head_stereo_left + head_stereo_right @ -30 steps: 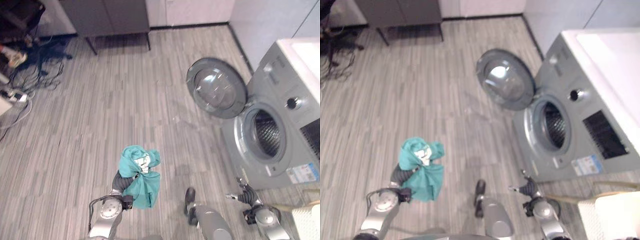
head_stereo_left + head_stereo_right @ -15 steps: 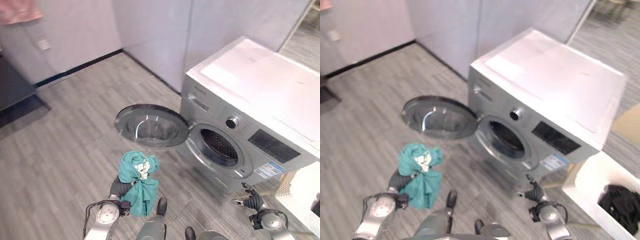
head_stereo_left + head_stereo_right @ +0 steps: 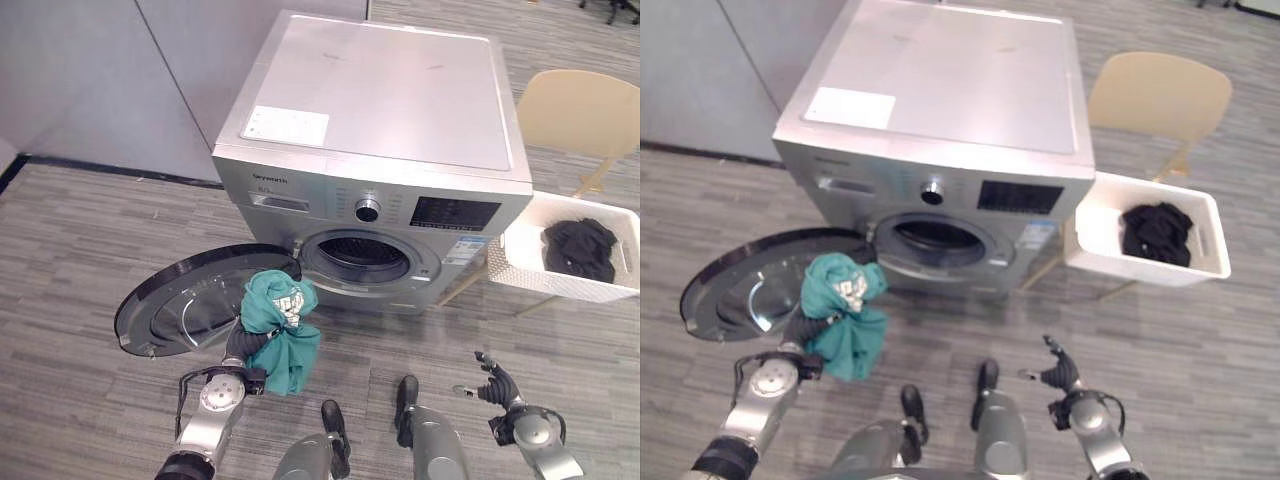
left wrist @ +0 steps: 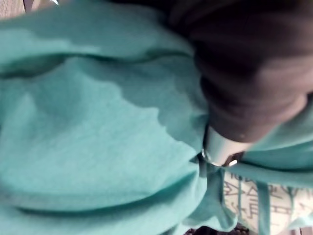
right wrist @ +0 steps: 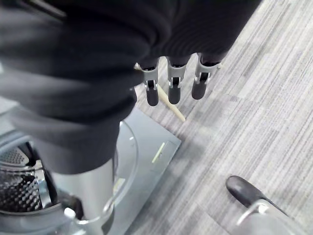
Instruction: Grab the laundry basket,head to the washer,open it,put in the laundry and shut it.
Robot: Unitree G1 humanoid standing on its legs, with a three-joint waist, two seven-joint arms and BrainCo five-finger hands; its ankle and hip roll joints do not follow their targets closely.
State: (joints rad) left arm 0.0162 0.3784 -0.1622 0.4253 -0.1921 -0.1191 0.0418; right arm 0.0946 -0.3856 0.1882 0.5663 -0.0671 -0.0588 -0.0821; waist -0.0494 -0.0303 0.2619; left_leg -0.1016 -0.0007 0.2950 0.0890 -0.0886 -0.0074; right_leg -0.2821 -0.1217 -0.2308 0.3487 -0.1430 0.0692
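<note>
A teal garment [image 3: 280, 335] hangs bunched from my raised left hand [image 3: 241, 349], which is shut on it; up close the cloth [image 4: 98, 122] wraps the hand. It hovers just in front of the silver washer [image 3: 380, 120], left of the drum opening [image 3: 360, 258]. The washer's round door [image 3: 185, 300] lies swung open to the left. A white laundry basket [image 3: 560, 285] stands right of the washer with dark laundry [image 3: 578, 247] in it. My right hand [image 3: 489, 379] is low at the right, open, with relaxed fingers [image 5: 173, 85] holding nothing.
A beige chair [image 3: 575, 110] stands behind the basket, its legs beside the washer. A grey wall [image 3: 90, 80] runs along the left behind the washer. Grey plank floor [image 3: 70, 230] stretches in front.
The camera has swung round, so the washer now faces me head-on and close, with the basket and chair in sight. Both hands have moved and turned; the teal garment stays in the left hand.
</note>
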